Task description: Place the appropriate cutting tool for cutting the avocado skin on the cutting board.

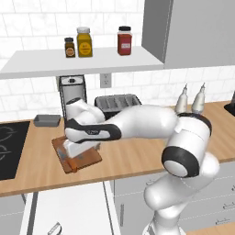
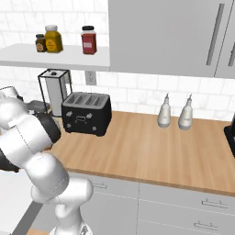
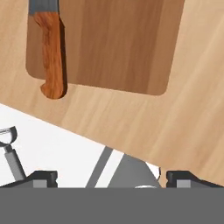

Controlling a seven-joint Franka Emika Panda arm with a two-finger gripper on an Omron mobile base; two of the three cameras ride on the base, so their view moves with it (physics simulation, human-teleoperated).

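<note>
Knife (image 3: 51,52) on cutting board (image 3: 118,43), beyond gripper (image 3: 105,177).

The cutting board (image 1: 87,158) is lying on the counter (image 1: 137,153) near its front edge, with the paring knife (image 3: 52,52) resting on it along one side, its handle end reaching just past the board's edge. Behind the board, the toaster (image 1: 117,104) is standing against the wall beside a paper towel holder (image 1: 72,89); a small tray (image 1: 47,120) is sitting to the left, next to the stovetop (image 1: 11,147). Two bottles (image 1: 192,101) are standing further right. Three jars (image 1: 85,42) are sitting on the shelf (image 1: 46,62) above.
</note>
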